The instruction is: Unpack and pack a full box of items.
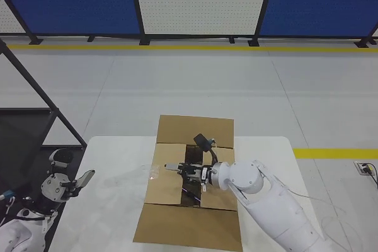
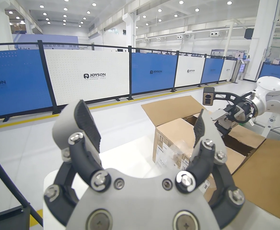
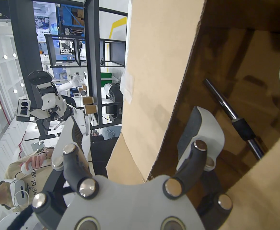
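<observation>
Right gripper (image 3: 137,118) sits nearest, fingers apart astride the edge of a flap (image 3: 154,72), one finger over the carton's inside. White table (image 1: 113,214) bears the open cardboard box (image 1: 195,129) at its middle. Left gripper (image 2: 142,112), spread and empty, hangs at the table's left edge. Inside the box lies a black-and-metal rod (image 3: 228,107); a strip of clear tape sticks to its outer edge.

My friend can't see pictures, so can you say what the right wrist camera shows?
The open right gripper hangs over a cardboard box, with the edge of one flap between its fingers. Inside the box lies a thin metal rod with a black grip.
</observation>
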